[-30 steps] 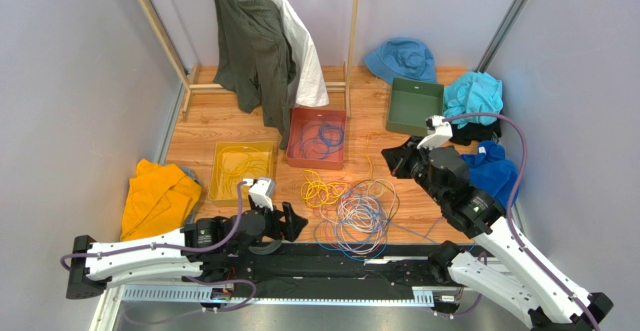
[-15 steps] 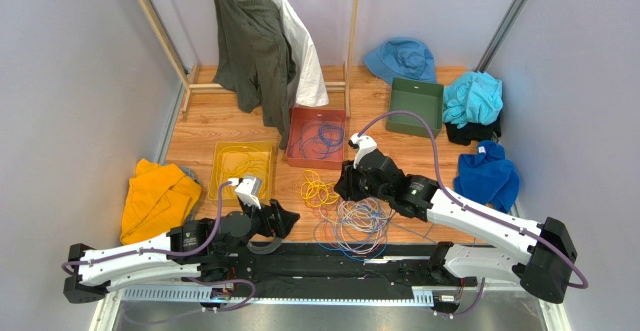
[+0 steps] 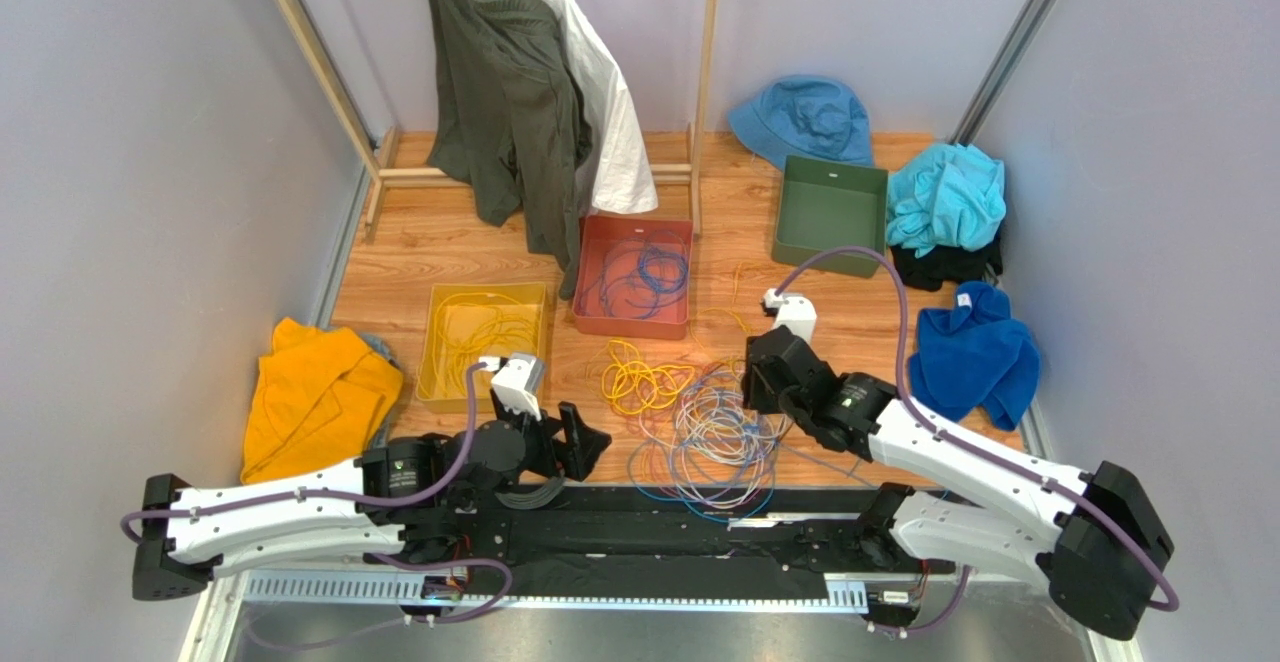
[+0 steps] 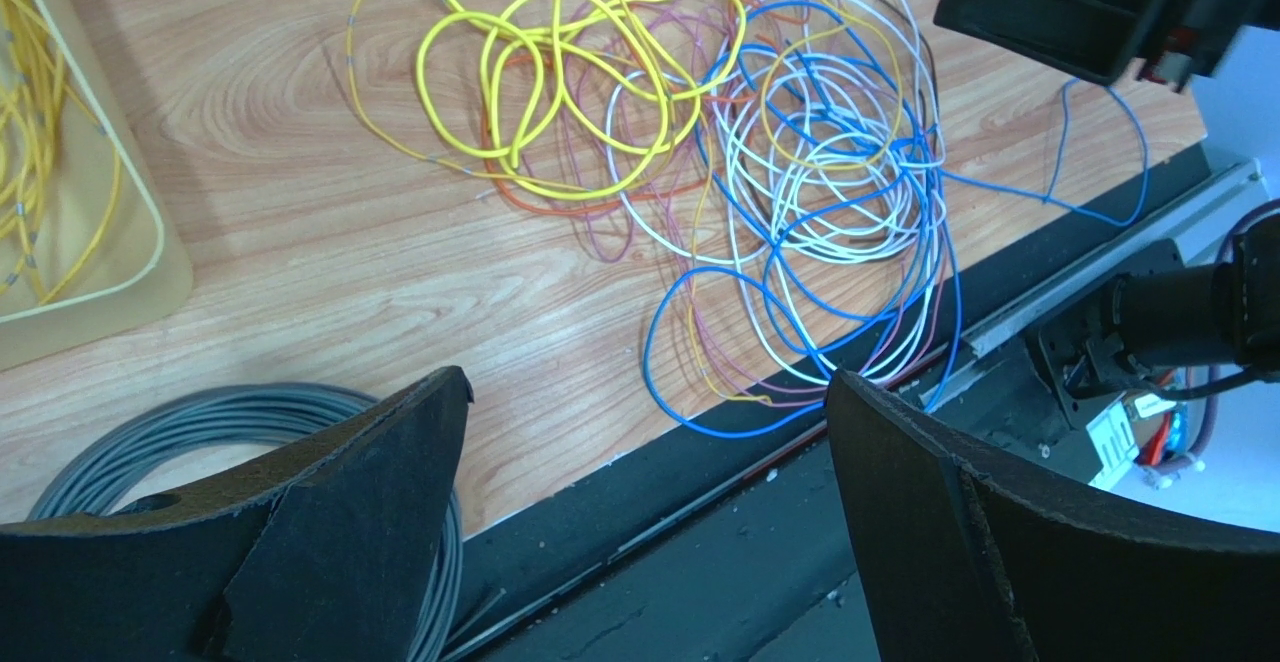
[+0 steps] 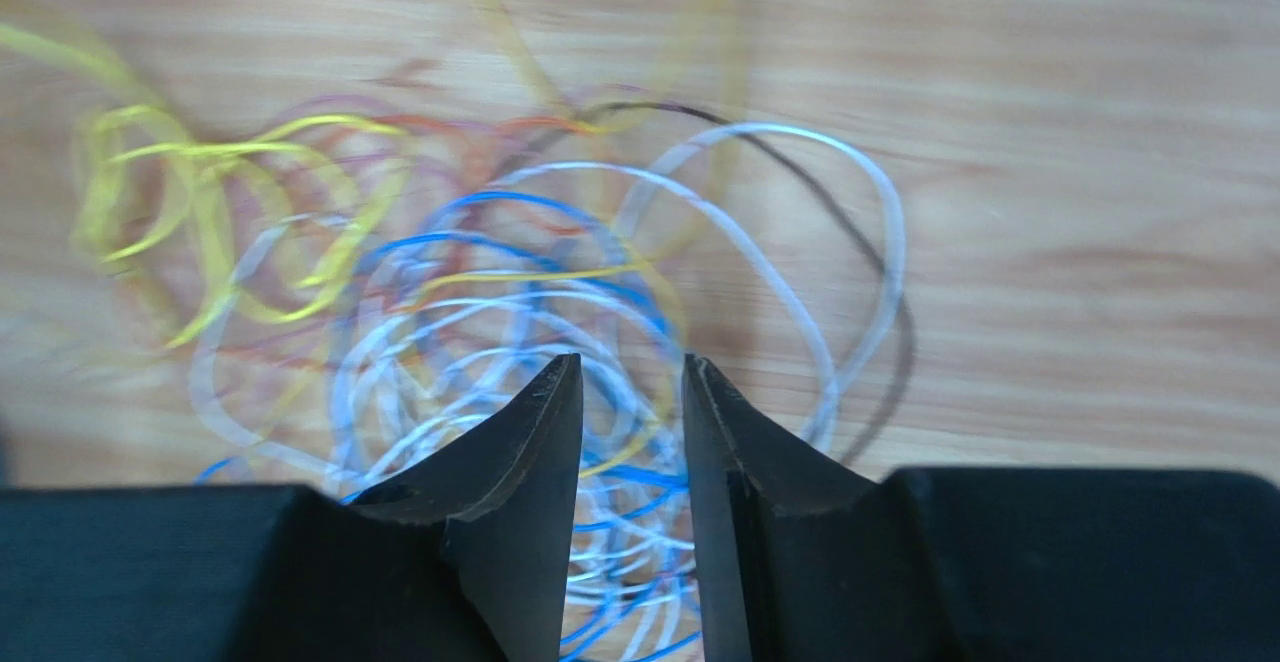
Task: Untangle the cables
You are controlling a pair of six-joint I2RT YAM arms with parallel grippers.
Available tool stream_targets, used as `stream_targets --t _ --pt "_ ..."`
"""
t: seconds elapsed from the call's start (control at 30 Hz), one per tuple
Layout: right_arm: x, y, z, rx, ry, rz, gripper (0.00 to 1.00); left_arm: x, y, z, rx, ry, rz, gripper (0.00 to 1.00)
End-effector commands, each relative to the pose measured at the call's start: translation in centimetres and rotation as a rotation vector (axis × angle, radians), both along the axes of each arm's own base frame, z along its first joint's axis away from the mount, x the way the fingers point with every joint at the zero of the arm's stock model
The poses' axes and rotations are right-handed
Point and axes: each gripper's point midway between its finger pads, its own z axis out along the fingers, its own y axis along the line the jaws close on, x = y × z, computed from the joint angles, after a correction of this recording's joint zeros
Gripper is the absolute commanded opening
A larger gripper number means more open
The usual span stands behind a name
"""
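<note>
My left gripper (image 4: 646,392) is spread wide and empty, just left of the cables (image 3: 706,419), which lie in 1 tangled pile by the table's (image 3: 451,242) near edge. My right gripper (image 5: 631,370) hangs over the pile's right side, jaws a crack apart. It's blurry there, but no strand looks pinched.

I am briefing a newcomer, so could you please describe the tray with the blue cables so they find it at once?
On the table, look just in front of the clothes hanging at the back. The tray lies there, middle of three, with blue cables looped inside. It alone is red: the yellow tray lies to its left, the green tray to its right.
</note>
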Motion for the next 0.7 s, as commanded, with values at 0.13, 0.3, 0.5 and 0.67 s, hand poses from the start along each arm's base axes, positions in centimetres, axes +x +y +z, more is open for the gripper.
stream_targets --t 0.13,0.3,0.5,0.67 --pt "2.4 -4.7 -3.3 -0.047 0.048 -0.243 0.35 -0.5 -1.6 0.5 -0.04 0.016 -0.038 0.98" --pt "2.9 -5.1 -5.6 -0.093 0.099 -0.267 0.35 -0.6 -1.7 0.2 -0.051 0.021 -0.043 0.98" --pt "3.3 -4.9 -6.6 -0.137 0.153 -0.284 0.33 -0.7 -1.6 -0.1 -0.056 0.027 -0.045 0.98" --pt "3.4 -4.6 -7.4 -0.151 0.192 -0.293 0.13 -0.7 -1.5 -0.1 -0.057 0.027 -0.043 0.98"
